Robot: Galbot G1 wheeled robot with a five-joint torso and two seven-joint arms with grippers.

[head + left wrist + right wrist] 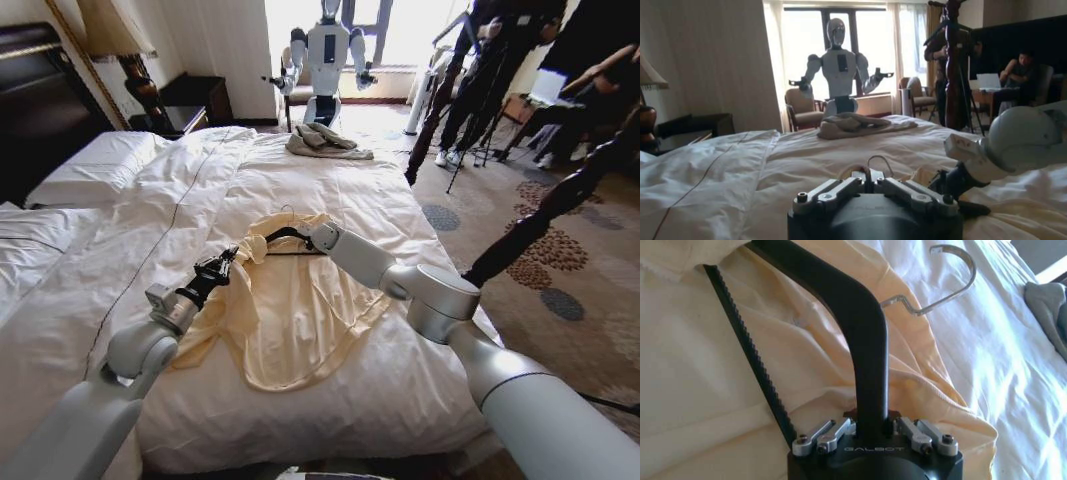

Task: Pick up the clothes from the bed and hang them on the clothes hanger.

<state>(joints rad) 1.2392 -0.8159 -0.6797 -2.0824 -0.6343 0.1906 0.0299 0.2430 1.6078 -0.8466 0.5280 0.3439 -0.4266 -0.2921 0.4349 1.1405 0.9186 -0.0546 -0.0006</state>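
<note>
The pale-yellow clothes (290,310) lie spread on the bed (300,170), with the black clothes hanger (283,234) at their collar. My right gripper (303,237) is shut on one arm of the clothes hanger (860,330). In the right wrist view its fingers clamp that black arm above the clothes (713,415), and the metal hook (971,267) points toward the white duvet. My left gripper (232,258) is just above the collar's left edge, holding none of the clothes. The left wrist view shows the left gripper (870,176) closed, with the right gripper (953,186) beside it.
A grey garment (325,140) lies at the bed's far end. Another white robot (325,50) stands by the window beyond it. People and black tripods (480,100) fill the carpet on the right. A lamp and nightstand (170,115) stand at the left by the pillows (95,165).
</note>
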